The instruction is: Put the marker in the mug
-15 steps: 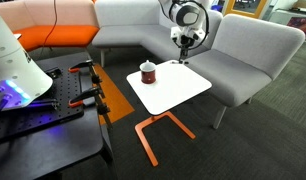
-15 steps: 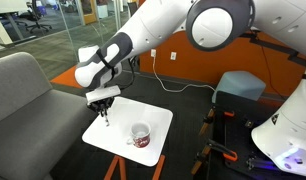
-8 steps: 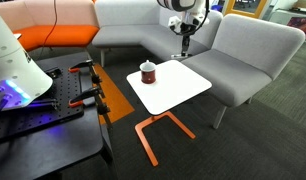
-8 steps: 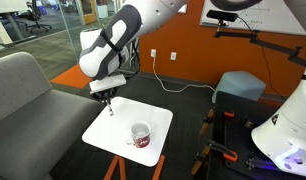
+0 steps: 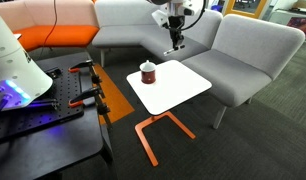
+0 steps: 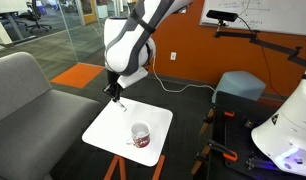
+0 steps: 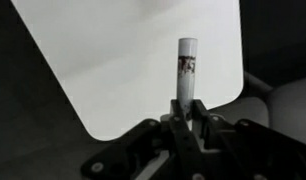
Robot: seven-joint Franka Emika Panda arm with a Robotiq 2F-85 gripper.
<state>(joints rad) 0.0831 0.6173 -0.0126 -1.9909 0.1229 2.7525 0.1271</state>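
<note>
Mug stands upright at one edge of the white table. Up and to the right of the mug, your claw hangs above the table's far side, clamped on the marker. Marker tip points at the table, well apart from the mug.

The mug is set on the desk, near one corner. The marker is held in the tool above the desk's edge, well apart from the mug.

Office lounge — grey sofas, whiteboard, carpet
</note>
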